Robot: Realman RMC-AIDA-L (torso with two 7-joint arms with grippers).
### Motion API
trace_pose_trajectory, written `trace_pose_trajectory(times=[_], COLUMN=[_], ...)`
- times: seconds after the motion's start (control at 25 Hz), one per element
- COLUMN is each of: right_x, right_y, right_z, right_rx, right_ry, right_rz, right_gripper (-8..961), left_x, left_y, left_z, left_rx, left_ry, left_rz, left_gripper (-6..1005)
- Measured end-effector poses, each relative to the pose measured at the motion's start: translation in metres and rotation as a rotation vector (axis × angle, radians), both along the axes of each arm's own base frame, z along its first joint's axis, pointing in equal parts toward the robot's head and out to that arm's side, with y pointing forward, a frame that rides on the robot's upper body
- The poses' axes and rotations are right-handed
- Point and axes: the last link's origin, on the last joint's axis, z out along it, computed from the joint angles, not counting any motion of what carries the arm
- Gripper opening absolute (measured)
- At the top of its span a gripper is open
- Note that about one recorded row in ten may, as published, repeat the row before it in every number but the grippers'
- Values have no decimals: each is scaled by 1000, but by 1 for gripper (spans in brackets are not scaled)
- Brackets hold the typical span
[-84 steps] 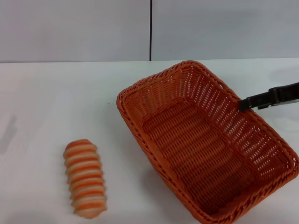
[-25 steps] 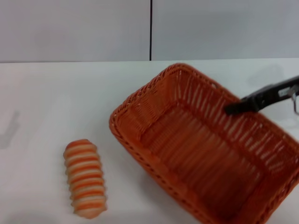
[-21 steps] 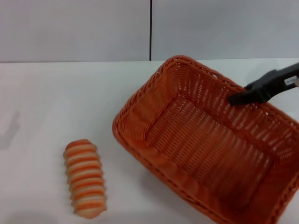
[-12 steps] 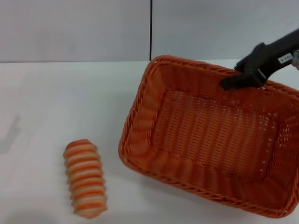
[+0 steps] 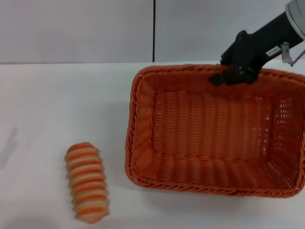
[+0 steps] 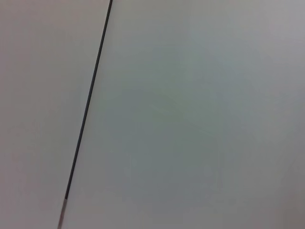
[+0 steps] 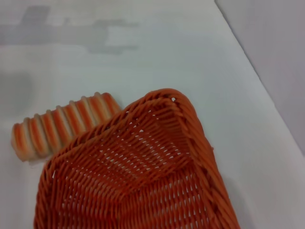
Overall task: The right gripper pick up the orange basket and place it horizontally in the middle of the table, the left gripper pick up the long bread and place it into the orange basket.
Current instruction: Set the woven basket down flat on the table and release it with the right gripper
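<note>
The orange basket (image 5: 209,133) now lies with its long side across the table (image 5: 57,100), right of centre. My right gripper (image 5: 228,76) is shut on the basket's far rim, its black arm reaching in from the upper right. The long bread (image 5: 87,182) lies at the front left of the table, well left of the basket, with its ridged orange and cream stripes. In the right wrist view the orange basket (image 7: 138,181) fills the lower part and the long bread (image 7: 62,125) lies beyond its corner. The left gripper is out of view; its wrist camera shows only a wall.
A grey wall with a dark vertical seam (image 5: 154,31) stands behind the table. White tabletop (image 5: 62,95) stretches left of the basket and around the bread. The basket's right end reaches the edge of the head view.
The right gripper has swung the basket round from a diagonal lie to a horizontal one and carried its held rim toward the back of the table. The bread has not moved.
</note>
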Motion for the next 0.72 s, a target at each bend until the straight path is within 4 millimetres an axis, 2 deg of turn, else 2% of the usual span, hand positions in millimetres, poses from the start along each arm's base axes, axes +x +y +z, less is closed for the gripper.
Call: trace_pose_trajectory(times=[0.2,0.28,0.72], right_x=[-1,2,10], right_y=[0,0,2], right_z=[-12,-23,-50], right_rx=[-11,-21,13], right_ry=[16,30,-17], right_rz=[73,88,151], right_gripper=[163,165,184], left_x=[-1,-1,1], left_y=[-9,-11,-13], left_z=[1,1,1], left_rx=[12,13,18], left_ry=[11,9,7], left_rz=[5,7,-6], left_gripper=[776,776,774])
